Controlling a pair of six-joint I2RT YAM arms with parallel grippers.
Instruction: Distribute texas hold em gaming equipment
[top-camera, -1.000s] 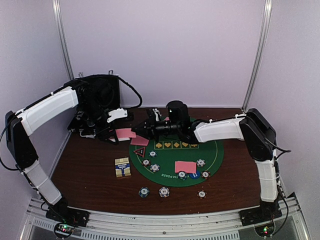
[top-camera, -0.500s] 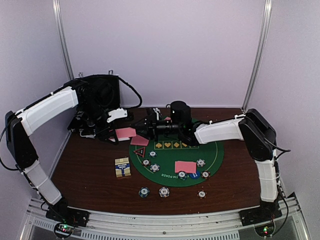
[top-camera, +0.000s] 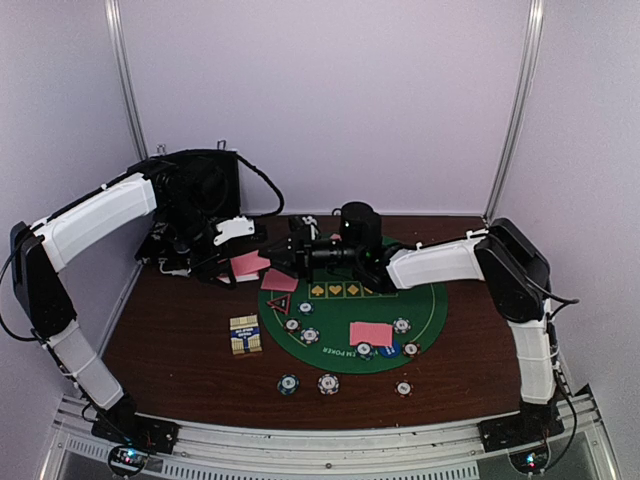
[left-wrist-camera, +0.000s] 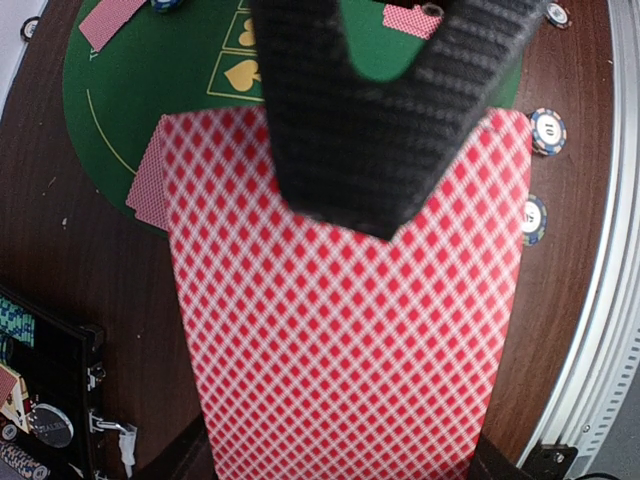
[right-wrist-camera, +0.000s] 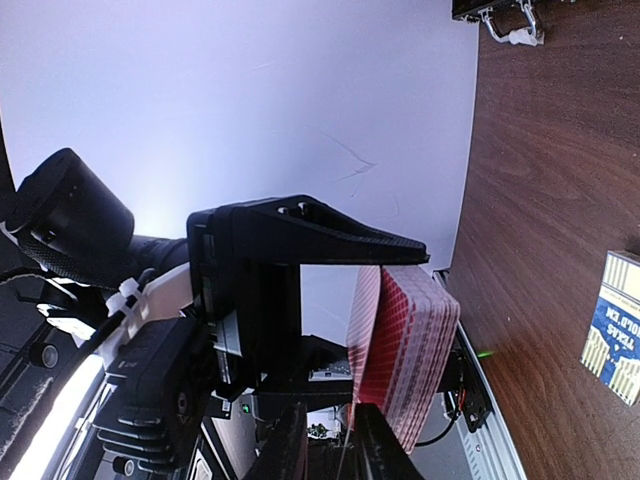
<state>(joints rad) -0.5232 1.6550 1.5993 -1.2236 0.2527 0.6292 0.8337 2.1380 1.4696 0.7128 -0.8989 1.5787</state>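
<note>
My left gripper (top-camera: 232, 262) is shut on a deck of pink-backed playing cards (top-camera: 250, 265) above the table's left rear; the deck (left-wrist-camera: 340, 330) fills the left wrist view. My right gripper (top-camera: 283, 255) reaches the deck from the right. Its fingers (right-wrist-camera: 375, 445) stand narrowly apart around the lower edge of the top card (right-wrist-camera: 364, 330), which is peeled off the stack (right-wrist-camera: 420, 350). Its black finger (left-wrist-camera: 370, 110) lies over the deck. Dealt cards (top-camera: 371, 333) and stripe-edged chips (top-camera: 310, 336) lie on the green mat (top-camera: 425, 300), with a triangle marker (top-camera: 274, 301).
An open black case (top-camera: 200, 190) stands at the back left behind the left arm. A card box (top-camera: 245, 335) lies left of the mat. Three chips (top-camera: 328, 383) sit on the wood in front of the mat. A metal rail (top-camera: 330, 440) runs along the near edge.
The right gripper drew back a little from the deck, then came in to it again with its jaws narrower. The left arm and the deck have stayed still.
</note>
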